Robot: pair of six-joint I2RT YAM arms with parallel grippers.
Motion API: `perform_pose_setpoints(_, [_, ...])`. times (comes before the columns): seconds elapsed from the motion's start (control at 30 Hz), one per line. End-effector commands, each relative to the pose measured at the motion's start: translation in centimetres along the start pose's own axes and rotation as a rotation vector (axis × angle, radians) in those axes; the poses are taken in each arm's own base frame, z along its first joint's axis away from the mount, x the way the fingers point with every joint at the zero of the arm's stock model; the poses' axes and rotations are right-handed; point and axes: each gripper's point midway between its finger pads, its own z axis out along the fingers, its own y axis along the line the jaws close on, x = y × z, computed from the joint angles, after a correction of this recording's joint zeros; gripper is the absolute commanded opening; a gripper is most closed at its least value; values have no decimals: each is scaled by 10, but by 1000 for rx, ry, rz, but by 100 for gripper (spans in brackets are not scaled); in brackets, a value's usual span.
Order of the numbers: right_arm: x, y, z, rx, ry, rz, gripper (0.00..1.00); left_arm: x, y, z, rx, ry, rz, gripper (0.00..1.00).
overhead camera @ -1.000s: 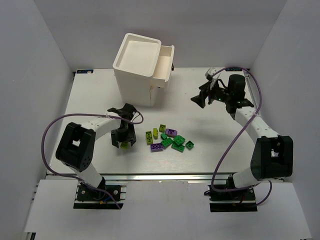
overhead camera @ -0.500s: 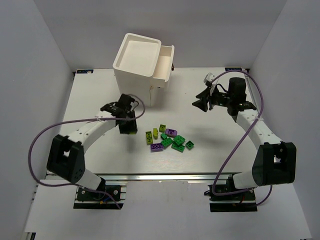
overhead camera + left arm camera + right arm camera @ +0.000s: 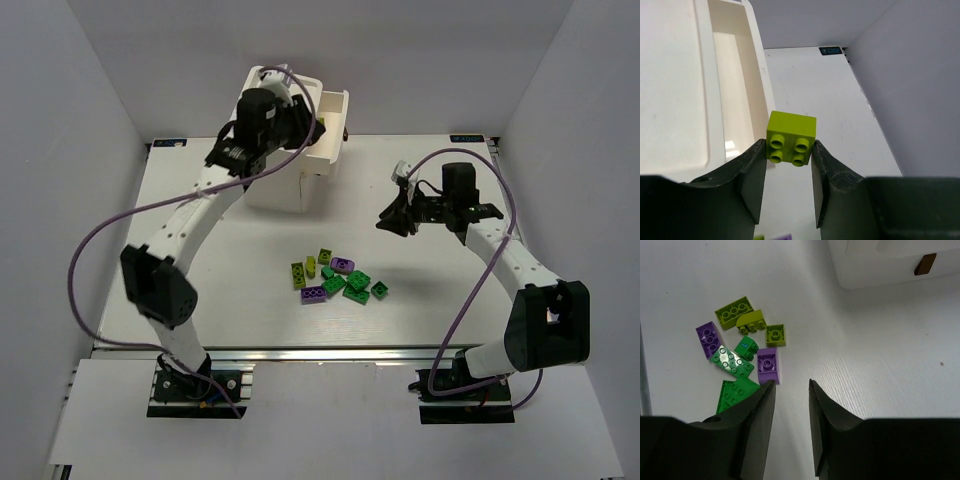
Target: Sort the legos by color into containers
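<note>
left gripper [image 3: 788, 152] clamped on yellow-green lego [image 3: 791, 131] | centre over open drawer [image 3: 733, 100] before release | right gripper [image 3: 791, 390] parted, empty

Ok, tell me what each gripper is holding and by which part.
The left gripper pinches a yellow-green lego by its two opposite side walls, one finger on each. The right gripper is open and holds nothing.

A white table [image 3: 200, 210] with a faint wood grain fills the middle, shut in by plain pale grey walls on the left [image 3: 60, 150], far [image 3: 430, 60] and right [image 3: 590, 150] sides. A silver metal rail [image 3: 320, 352] runs along its near edge, catching glare. Small dark labels [image 3: 466, 136] sit at the far corners; the light is soft and even
</note>
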Motion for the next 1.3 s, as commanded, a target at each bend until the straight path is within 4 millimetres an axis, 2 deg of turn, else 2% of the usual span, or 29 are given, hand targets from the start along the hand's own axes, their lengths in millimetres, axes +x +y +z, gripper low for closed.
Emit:
perform_pose_setpoints(0.0, [-14, -6, 1, 24, -5, -28, 39, -2, 9, 45, -6, -19, 30, 10])
perform_pose_setpoints(0.07, [-17, -8, 6, 35, -5, -34, 45, -3, 14, 68, -15, -35, 39, 10])
perform_pose_setpoints(0.13, [-18, -9, 10, 40, 3, -24, 48, -3, 20, 79, -40, -35, 36, 11])
perform_pose_setpoints(0.17, [-20, -10, 10, 42, 3, -27, 53, 5, 29, 89, -63, -19, 37, 14])
perform_pose_setpoints(0.2, [-20, -11, 12, 46, 7, -28, 56, -3, 28, 90, -71, -38, 40, 17])
perform_pose_setpoints(0.23, [-18, -10, 15, 40, 15, -26, 56, -1, 30, 92, -80, -30, 39, 21])
perform_pose_setpoints(0.27, [-19, -10, 16, 39, 15, -27, 57, 4, 34, 97, -89, -22, 38, 34])
perform_pose_setpoints(0.37, [-16, -10, 21, 34, 25, -25, 61, 5, 38, 101, -109, -18, 36, 62])
perform_pose_setpoints(0.43, [-14, -8, 24, 27, 36, -28, 63, 3, 37, 100, -108, -20, 36, 69])
perform_pose_setpoints(0.57, [-9, -4, 30, -5, 55, -50, 68, -4, 27, 92, -95, -32, 38, 78])
perform_pose_setpoints(0.6, [-7, 0, 32, -27, 58, -57, 68, -14, 27, 86, -116, -62, 39, 78])
perform_pose_setpoints(0.7, [-6, 7, 38, -78, 51, -105, 68, -23, 24, 77, -121, -87, 36, 77])
perform_pose_setpoints(0.77, [-4, 6, 44, -104, 51, -134, 66, -38, 17, 61, -118, -118, 36, 73])
perform_pose_setpoints(0.8, [-5, 11, 47, -140, 38, -147, 65, -43, 14, 53, -117, -129, 38, 68])
perform_pose_setpoints(0.83, [-2, 13, 52, -169, 42, -150, 63, -58, 3, 34, -96, -159, 41, 47])
perform_pose_setpoints(0.87, [0, 13, 57, -186, 37, -184, 60, -50, 4, 28, -89, -138, 41, 35])
perform_pose_setpoints(0.9, [8, 13, 65, -211, 49, -185, 59, -52, 1, 16, -83, -146, 43, 26])
perform_pose_setpoints(0.93, [7, 17, 72, -232, 59, -200, 58, -68, -12, -16, -57, -191, 45, 17])
perform_pose_setpoints(0.97, [10, 15, 78, -238, 76, -198, 58, -42, -2, -21, -70, -138, 42, 16])
perform_pose_setpoints(1.0, [24, 10, 86, -240, 110, -173, 58, -38, 2, -34, -77, -136, 29, 16])
perform_pose_setpoints(1.03, [21, 12, 96, -247, 117, -190, 62, -48, -7, -69, -58, -175, 24, 30])
perform_pose_setpoints(1.07, [28, 5, 101, -220, 151, -191, 65, -16, 11, -73, -96, -114, 0, 40])
perform_pose_setpoints(1.1, [40, 3, 109, -216, 183, -171, 70, -3, 17, -85, -112, -95, -14, 50])
perform_pose_setpoints(1.13, [42, 5, 119, -212, 192, -190, 73, -10, 10, -117, -97, -141, -24, 64])
perform_pose_setpoints(1.17, [49, 3, 123, -199, 219, -193, 74, 28, 29, -121, -150, -69, -55, 68])
perform_pose_setpoints(1.23, [64, 4, 134, -199, 260, -197, 77, 49, 43, -141, -206, -56, -102, 72])
perform_pose_setpoints(1.27, [72, 6, 139, -204, 285, -191, 77, 70, 53, -158, -235, -37, -129, 74])
